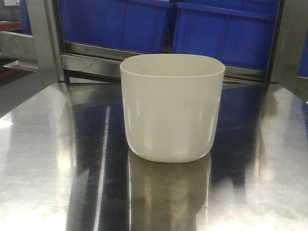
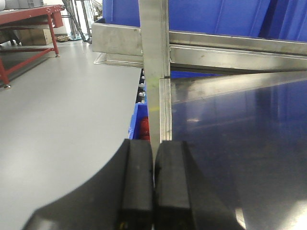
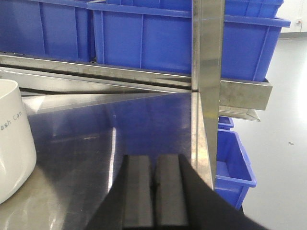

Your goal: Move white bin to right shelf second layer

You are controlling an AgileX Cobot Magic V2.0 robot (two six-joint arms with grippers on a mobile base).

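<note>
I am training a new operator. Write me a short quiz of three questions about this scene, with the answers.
1. True or false: the white bin lies on its side on the steel tabletop.
2. What stands behind the bin? A) blue crates B) red boxes C) a wall only
3. Fill in: the left tool and the right tool are both ____ (open or shut).

Key: 1 false, it stands upright; 2 A; 3 shut, with nothing between the pads.
</note>
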